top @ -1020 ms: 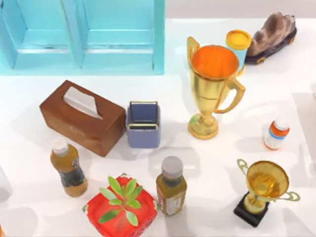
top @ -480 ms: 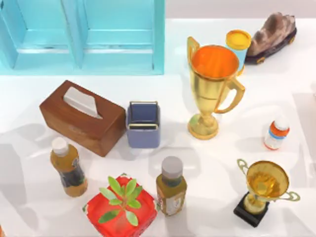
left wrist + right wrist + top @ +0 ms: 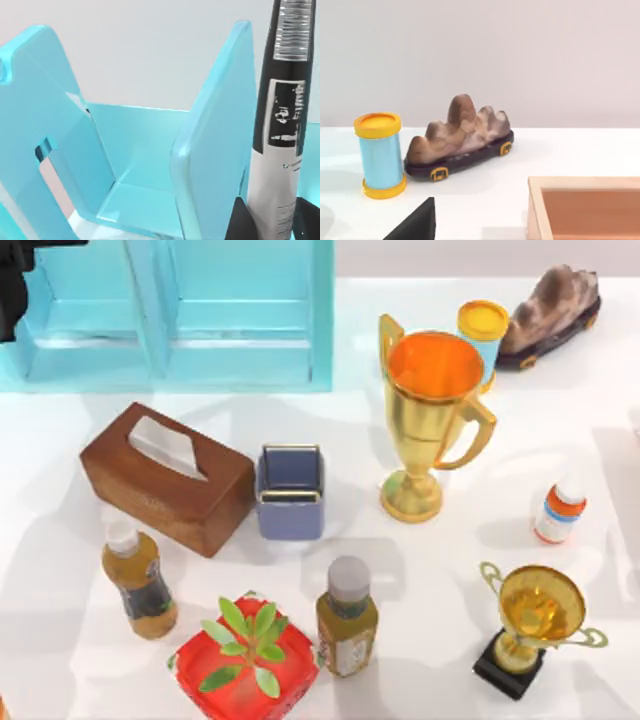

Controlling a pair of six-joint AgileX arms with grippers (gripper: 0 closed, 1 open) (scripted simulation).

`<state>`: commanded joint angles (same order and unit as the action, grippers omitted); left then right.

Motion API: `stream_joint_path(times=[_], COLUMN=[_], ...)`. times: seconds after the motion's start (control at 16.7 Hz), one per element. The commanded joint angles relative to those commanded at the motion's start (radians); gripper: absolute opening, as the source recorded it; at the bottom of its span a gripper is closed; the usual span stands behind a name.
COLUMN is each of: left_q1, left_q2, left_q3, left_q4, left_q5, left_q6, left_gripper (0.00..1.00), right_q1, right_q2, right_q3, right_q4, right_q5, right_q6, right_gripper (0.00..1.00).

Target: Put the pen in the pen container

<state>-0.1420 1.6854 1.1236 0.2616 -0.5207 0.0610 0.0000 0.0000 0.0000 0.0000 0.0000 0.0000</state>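
Slate-blue and gold-rimmed, the pen container (image 3: 290, 492) sits a little left of the top view's centre, squeezed between the wooden tissue box (image 3: 166, 477) and the tall gold trophy (image 3: 430, 420). Your left gripper (image 3: 22, 280) is far off in the upper left corner of that view, over the turquoise file rack (image 3: 180, 315). In the left wrist view the pen (image 3: 284, 125), black above and white below with printed labels, stands upright between dark finger tips at the lower right of the frame, so the fingers look pinched on it, right beside a turquoise divider (image 3: 212, 145).

You risk knocking the pen against that divider as you carry it out; a nudge could tilt it or slip it in the grip. Crossing to the container, a low path could clip the tissue box. The opening is narrow and edged with gold, so a tilted pen could catch the rim.

Whether the right gripper (image 3: 415, 222) is spread or pressed together I cannot tell.
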Motion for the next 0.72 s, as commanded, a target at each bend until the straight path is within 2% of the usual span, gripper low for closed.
stream_joint_path(times=[0.24, 0.42, 0.6, 0.72], left_q1=[-0.329, -0.546, -0.718, -0.8], left_q2=[0.077, 0.144, 0.201, 0.23], left_q3=[-0.08, -0.131, -0.167, -0.183], left_q4=[0.39, 0.653, 0.867, 0.969], left_q5=[-0.308, -0.504, -0.658, -0.731], left_q6=[0.072, 0.129, 0.182, 0.209], left_gripper=[0.0, 0.0, 0.0, 0.0], right_q1=[0.0, 0.0, 0.0, 0.0], right_q2=[0.0, 0.0, 0.0, 0.0], right_q3=[0.0, 0.0, 0.0, 0.0], right_q4=[0.0, 0.0, 0.0, 0.0], right_q5=[0.0, 0.0, 0.0, 0.0], right_q6=[0.0, 0.0, 0.0, 0.0], right_gripper=[1.0, 1.0, 1.0, 1.0])
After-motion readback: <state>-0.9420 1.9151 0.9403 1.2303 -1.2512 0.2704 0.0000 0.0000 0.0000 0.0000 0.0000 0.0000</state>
